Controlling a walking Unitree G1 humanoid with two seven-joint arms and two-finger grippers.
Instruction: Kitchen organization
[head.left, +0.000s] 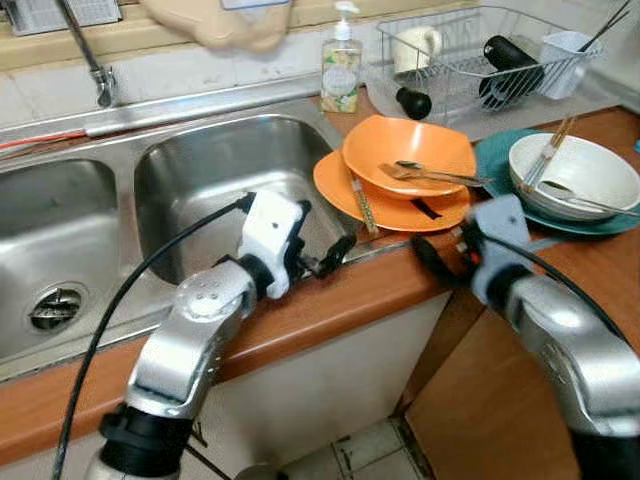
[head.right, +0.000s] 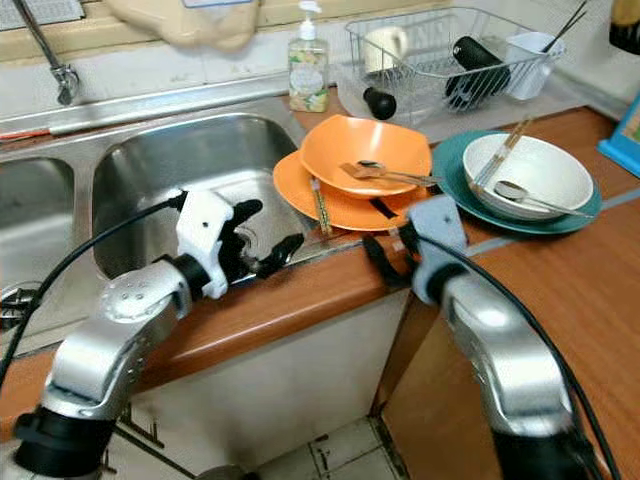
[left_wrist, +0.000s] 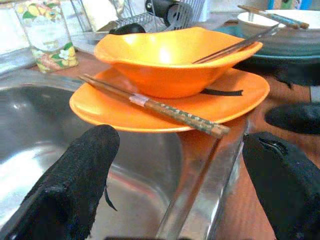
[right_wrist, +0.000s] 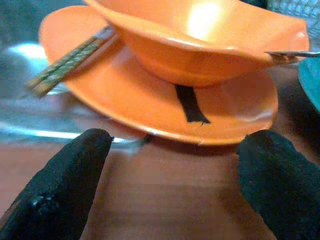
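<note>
An orange bowl (head.left: 408, 150) holding a spoon (head.left: 432, 176) sits on an orange plate (head.left: 340, 185) at the sink's right rim. A pair of chopsticks (left_wrist: 155, 107) lies across the plate's sink-side edge. My left gripper (head.left: 322, 240) hovers open over the sink corner, just short of the plate (left_wrist: 115, 112). My right gripper (head.left: 445, 250) is open above the wooden counter, facing the plate's (right_wrist: 150, 100) near edge. Neither holds anything. To the right, a white bowl (head.left: 585, 170) with chopsticks and a spoon rests on a teal plate (head.left: 495, 160).
A double steel sink (head.left: 210, 175) lies to the left, with a tap (head.left: 100, 80) behind it. A soap bottle (head.left: 341, 65) and a wire dish rack (head.left: 470, 60) with a mug and utensils stand at the back. The counter's front edge (head.left: 330, 305) is close below the grippers.
</note>
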